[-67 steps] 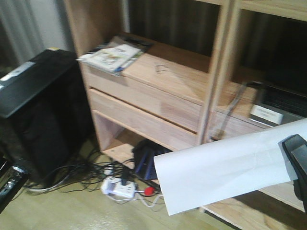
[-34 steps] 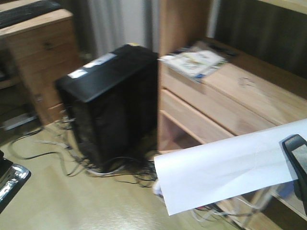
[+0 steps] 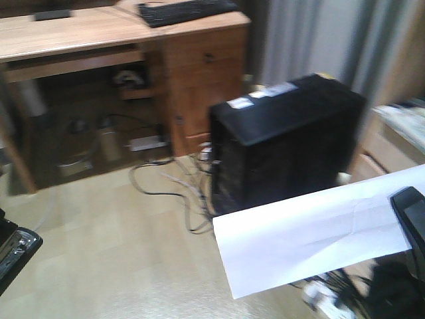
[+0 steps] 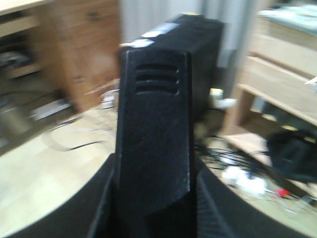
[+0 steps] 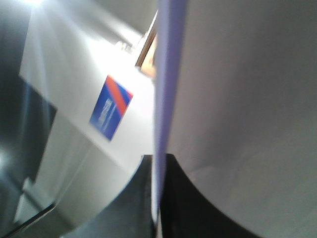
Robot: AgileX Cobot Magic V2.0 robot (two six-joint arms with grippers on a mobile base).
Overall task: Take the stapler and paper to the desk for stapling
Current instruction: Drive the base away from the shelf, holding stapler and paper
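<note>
The paper (image 3: 312,236), a large white sheet, hangs in the air at the lower right, and my right gripper (image 3: 413,219) is shut on its right end. The right wrist view shows the paper (image 5: 237,99) edge-on, pinched between the jaws of the right gripper (image 5: 157,198). The black stapler (image 4: 153,124) stands upright in my left gripper (image 4: 153,203), which is shut on it. Its silvery end (image 3: 14,247) shows at the lower left edge of the front view. The light-wood desk (image 3: 80,33) is at the far upper left, some way across the floor.
A black keyboard (image 3: 186,12) lies on the desk's right end. A black computer tower (image 3: 285,139) stands on the floor in the middle, with loose cables (image 3: 169,186) trailing left of it. A light-wood shelf unit (image 3: 392,143) is at the right edge.
The front view has swung left: the shelf unit slid off to the right, the tower moved to the middle, and the desk came into view. Paper and grippers hold the same places in the view.
</note>
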